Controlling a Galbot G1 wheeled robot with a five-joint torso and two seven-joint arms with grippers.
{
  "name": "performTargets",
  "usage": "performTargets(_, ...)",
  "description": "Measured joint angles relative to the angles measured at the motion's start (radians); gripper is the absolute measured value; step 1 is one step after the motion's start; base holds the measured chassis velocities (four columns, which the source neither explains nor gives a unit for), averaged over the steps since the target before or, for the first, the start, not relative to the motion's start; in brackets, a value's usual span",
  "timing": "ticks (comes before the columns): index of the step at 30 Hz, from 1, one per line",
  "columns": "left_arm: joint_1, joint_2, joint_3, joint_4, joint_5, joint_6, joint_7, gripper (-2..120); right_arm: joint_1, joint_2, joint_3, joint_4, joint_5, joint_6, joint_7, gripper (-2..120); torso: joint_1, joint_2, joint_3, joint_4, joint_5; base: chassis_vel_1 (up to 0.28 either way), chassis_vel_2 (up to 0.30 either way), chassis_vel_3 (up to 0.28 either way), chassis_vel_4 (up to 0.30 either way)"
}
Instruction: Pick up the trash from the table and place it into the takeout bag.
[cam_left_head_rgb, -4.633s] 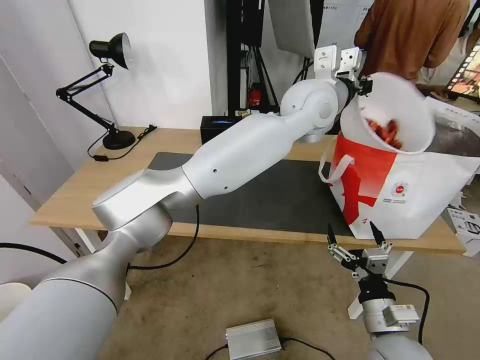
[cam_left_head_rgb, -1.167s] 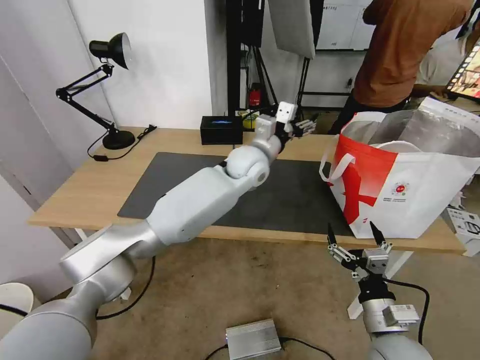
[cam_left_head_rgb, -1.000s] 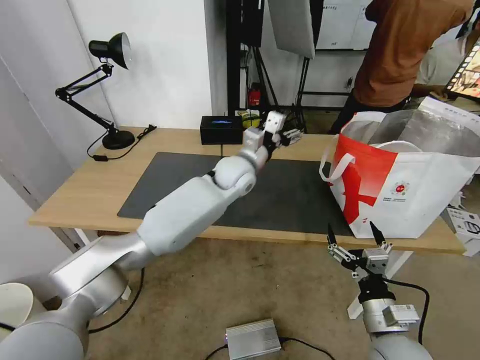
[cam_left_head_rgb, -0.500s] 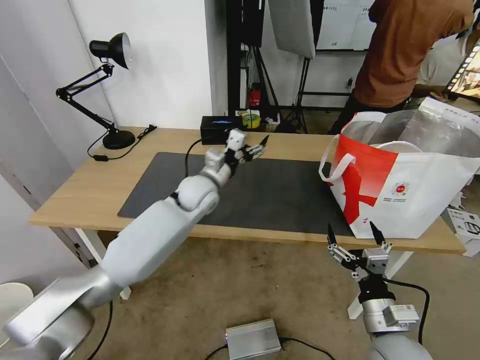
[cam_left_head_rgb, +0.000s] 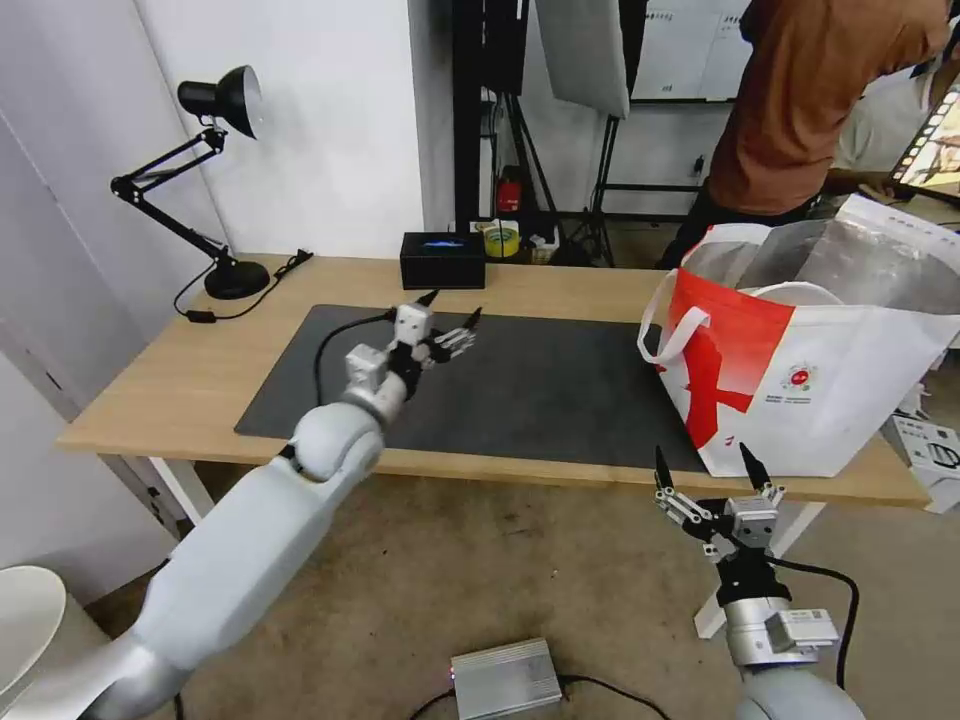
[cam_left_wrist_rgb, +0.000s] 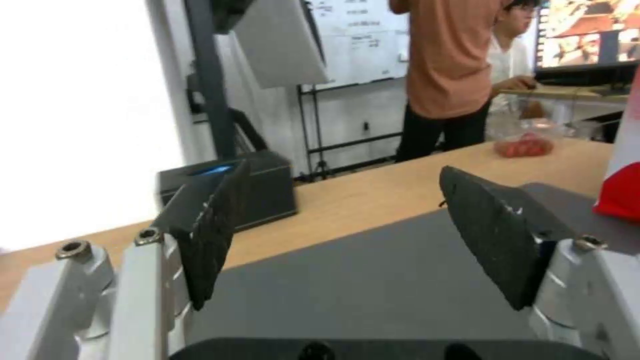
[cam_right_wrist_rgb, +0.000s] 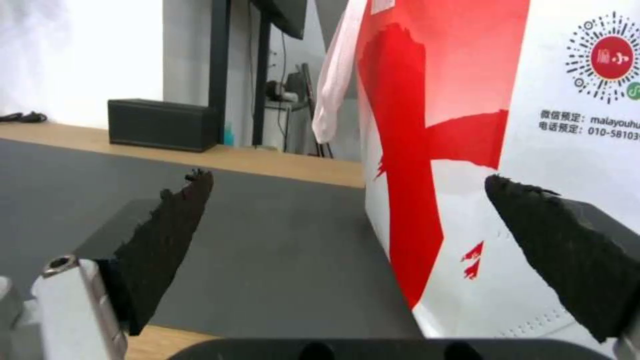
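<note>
Left gripper (cam_left_head_rgb: 452, 306): you see it above the mat (cam_left_head_rgb: 560, 385), over the mat's left half, with both fingers spread apart and nothing between them. From the left wrist camera the two black pads (cam_left_wrist_rgb: 215, 235) stand wide of each other, and bare mat (cam_left_wrist_rgb: 373, 285) fills the gap.

Right gripper (cam_left_head_rgb: 705, 468): you find it parked at the front edge of the table (cam_left_head_rgb: 170, 385), above table-top height, near the right end, pointing level toward the back. Its fingers are likewise spread and carry nothing. From the right wrist camera you look between the pads (cam_right_wrist_rgb: 167, 235) at the red and white side of the bag (cam_right_wrist_rgb: 467, 165).

Bag (cam_left_head_rgb: 800, 370): it stands upright on the right end of the table, partly on the mat, with its mouth open and the foil lining visible. You can make out a white curved rim (cam_left_head_rgb: 800, 293) just inside the mouth; its contents cannot be read from here.

Tray (cam_left_wrist_rgb: 523, 145): from the left wrist camera you see a clear container with red contents on the bare wood at the far edge of the table, close to the bag (cam_left_wrist_rgb: 623, 185). You cannot tell from the head camera where it lies, since the bag blocks that area.

Other items: a black box (cam_left_head_rgb: 442, 260) sits on the wood behind the mat, and a black lamp (cam_left_head_rgb: 205, 180) stands at the far left corner.
</note>
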Motion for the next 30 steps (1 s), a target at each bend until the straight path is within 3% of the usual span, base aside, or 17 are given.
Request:
performTargets(6,0.186,0.028,-0.121,-0.106,0.023,-0.009,0.002,81,0.000,0.000,0.000,0.000,0.000,0.000,0.000,100,0.000,0.000,0.000,0.0001,-0.0001,0.000,0.000,0.000,0.000)
performTargets(20,0.537,-0.097,-0.387,-0.280,0.154,-0.061,0.014,81,0.000,0.000,0.000,0.000,0.000,0.000,0.000,100,0.000,0.000,0.000,-0.0002,0.0000,0.000,0.000,0.000,0.000)
performTargets(25,0.657,-0.136,-0.454,-0.315,0.192,-0.099,0.016,81,0.000,0.000,0.000,0.000,0.000,0.000,0.000,100,0.000,0.000,0.000,0.0003,0.0000,0.000,0.000,0.000,0.000)
performTargets(30,0.697,-0.152,-0.475,-0.321,0.207,-0.119,0.022,81,0.000,0.000,0.000,0.000,0.000,0.000,0.000,100,0.000,0.000,0.000,-0.0001,0.0000,0.000,0.000,0.000,0.000)
